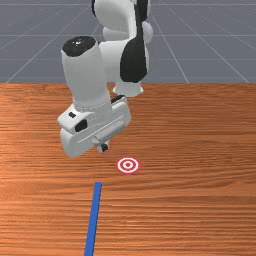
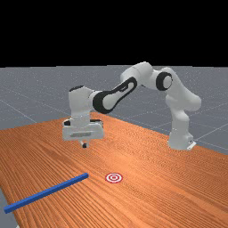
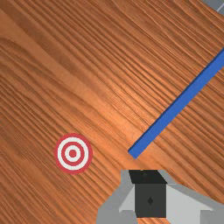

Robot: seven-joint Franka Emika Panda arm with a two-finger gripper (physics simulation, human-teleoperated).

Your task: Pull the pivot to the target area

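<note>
The table (image 1: 200, 200) is of orange-brown wood, with a fine, streaky grain. Its finish looks satin, with a soft pale shine in the wrist view between the bar and the disc. At seven o'clock from the front view's centre, the blue bar (image 1: 93, 215) is smooth and rather matt – painted wood or plastic, I cannot tell. At six o'clock, the target disc (image 1: 128, 165) looks flat and matt, like printed paper. Towards eleven o'clock, the arm (image 1: 86, 75) has smooth white shells, like plastic with a mild gloss, and darker, shinier black parts. At eight o'clock, the gripper (image 1: 103, 148) has matt black pads (image 3: 150, 192) – beside them, smooth grey surfaces resemble metal.
</note>
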